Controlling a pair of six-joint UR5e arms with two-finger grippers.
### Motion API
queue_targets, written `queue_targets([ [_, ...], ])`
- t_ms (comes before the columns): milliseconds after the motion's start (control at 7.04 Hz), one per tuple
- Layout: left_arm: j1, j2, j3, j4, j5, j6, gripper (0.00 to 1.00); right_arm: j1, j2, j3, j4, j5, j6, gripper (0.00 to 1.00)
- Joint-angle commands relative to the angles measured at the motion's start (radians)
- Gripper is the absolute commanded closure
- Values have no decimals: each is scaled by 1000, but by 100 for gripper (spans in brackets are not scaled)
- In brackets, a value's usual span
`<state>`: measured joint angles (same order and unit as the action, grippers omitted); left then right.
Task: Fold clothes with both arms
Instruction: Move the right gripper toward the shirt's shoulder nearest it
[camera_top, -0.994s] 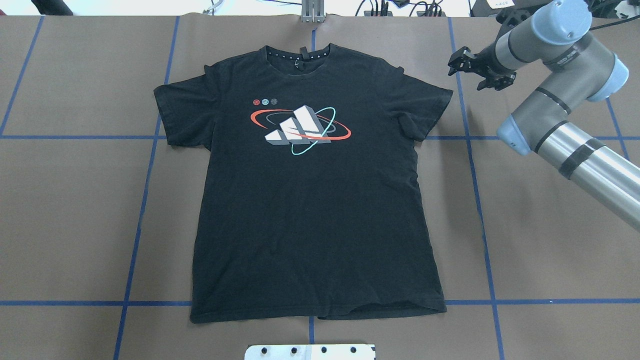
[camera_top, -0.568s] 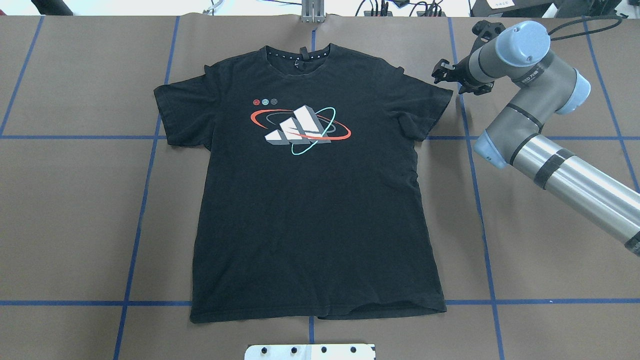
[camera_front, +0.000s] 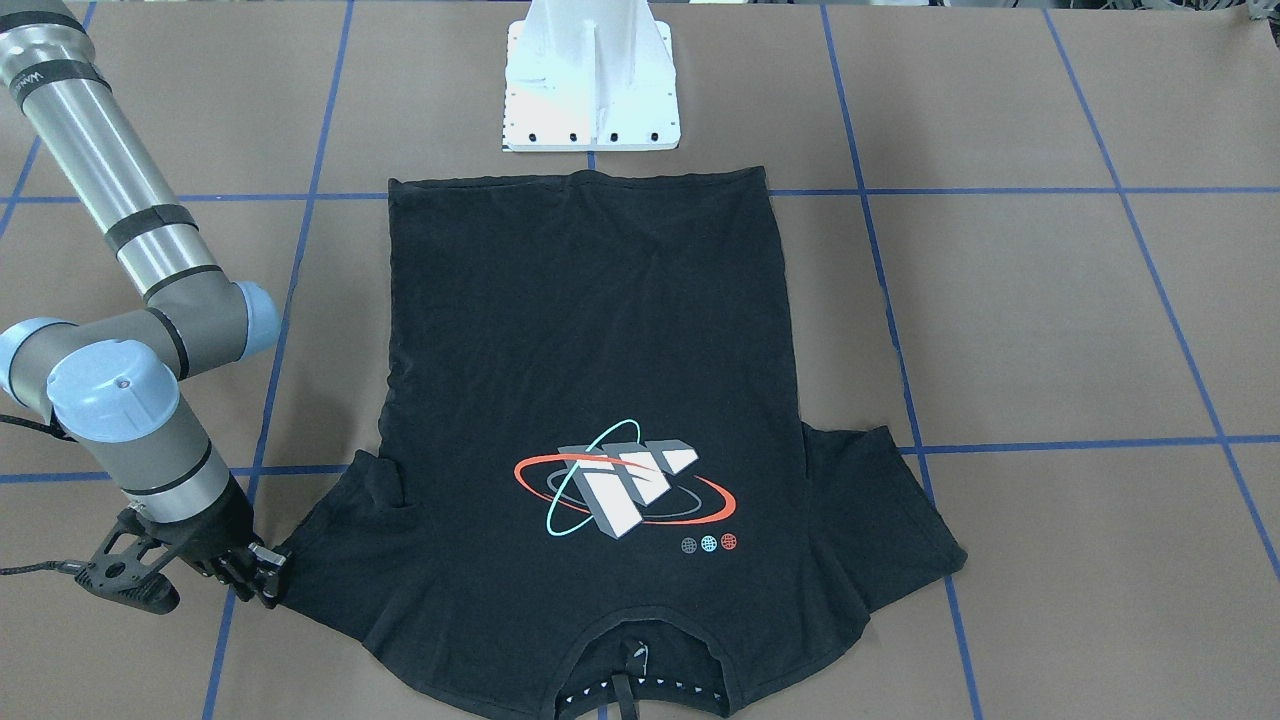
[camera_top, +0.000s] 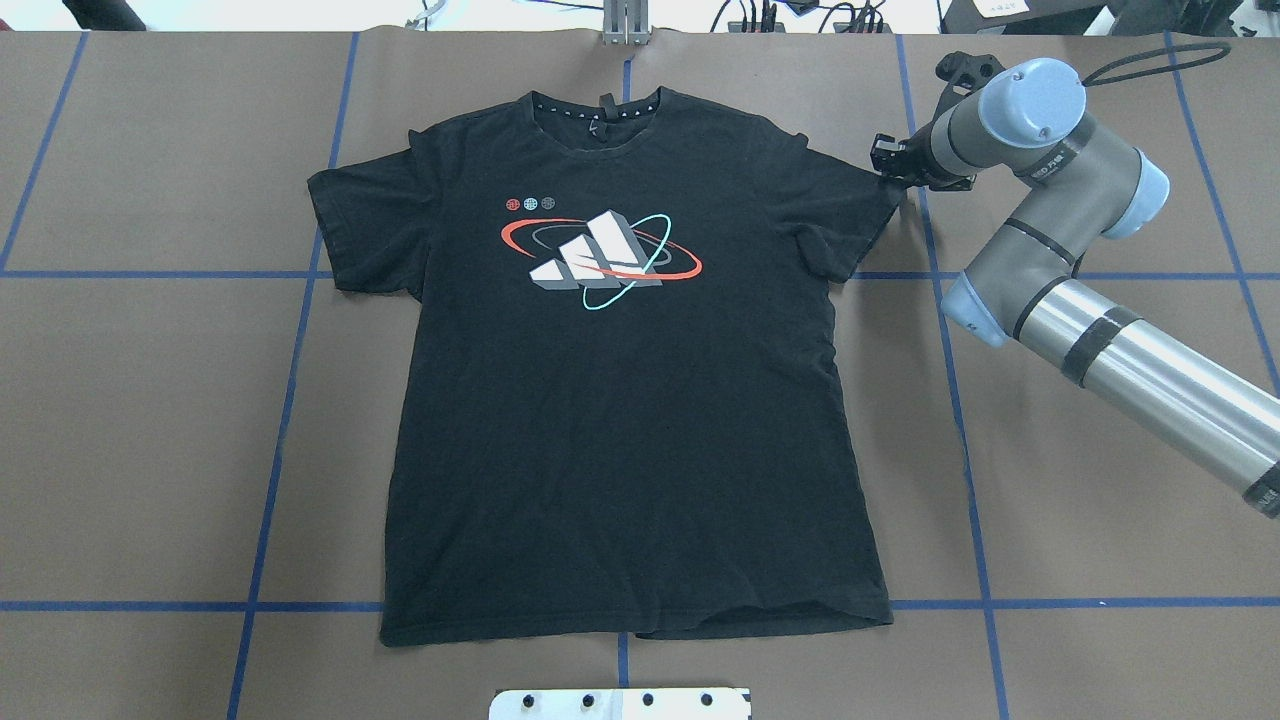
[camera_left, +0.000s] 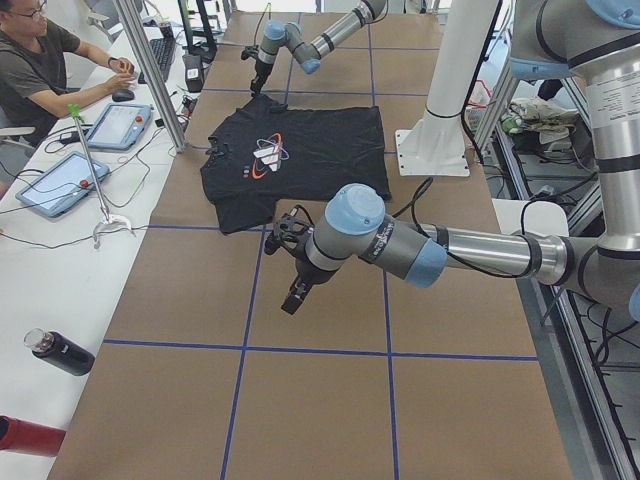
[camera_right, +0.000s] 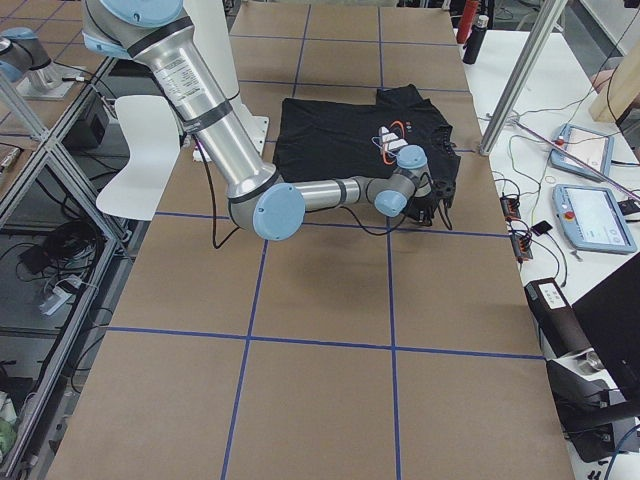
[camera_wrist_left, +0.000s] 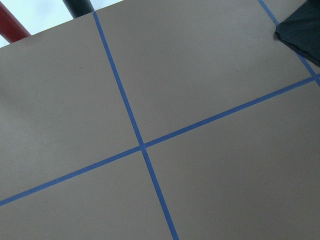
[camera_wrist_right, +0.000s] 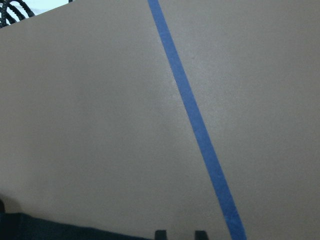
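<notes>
Pinching sleeve (camera_front: 330, 540) hem looks like the step: slide one finger under, take both layers, no bunching.

Front view: R gripper (camera_front: 262, 578) touches sleeve tip. Shirt (camera_front: 590, 330) lies flat, print up, at centre of table (camera_front: 1050, 320).

Overhead: same; no L arm.

Left side view alone shows L gripper (camera_left: 296, 296), clear of shirt; grip can't tell.

R wrist cam: fingertips (camera_wrist_right: 160, 234) apart, at the shirt edge, still closing.

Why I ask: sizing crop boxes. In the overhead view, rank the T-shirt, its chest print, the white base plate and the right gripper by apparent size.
1. T-shirt
2. chest print
3. white base plate, only a strip in frame
4. right gripper, partly hidden from this camera
</notes>
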<state>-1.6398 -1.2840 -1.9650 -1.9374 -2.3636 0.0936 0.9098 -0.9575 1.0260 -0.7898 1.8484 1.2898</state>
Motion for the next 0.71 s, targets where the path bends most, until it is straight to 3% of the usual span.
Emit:
queue_targets([
  [0, 0, 0, 0, 0, 0, 0, 0, 6, 0, 43, 0, 9, 5, 100],
  [142, 0, 0, 0, 0, -3, 0, 0, 12, 3, 125, -14, 87, 17, 100],
  [284, 0, 0, -2, 0, -25, 0, 0, -6, 55, 156, -53, 106, 82, 100],
  [568, 0, 0, -3, -2, -29, 2, 0, -64, 141, 151, -100, 100, 164, 100],
])
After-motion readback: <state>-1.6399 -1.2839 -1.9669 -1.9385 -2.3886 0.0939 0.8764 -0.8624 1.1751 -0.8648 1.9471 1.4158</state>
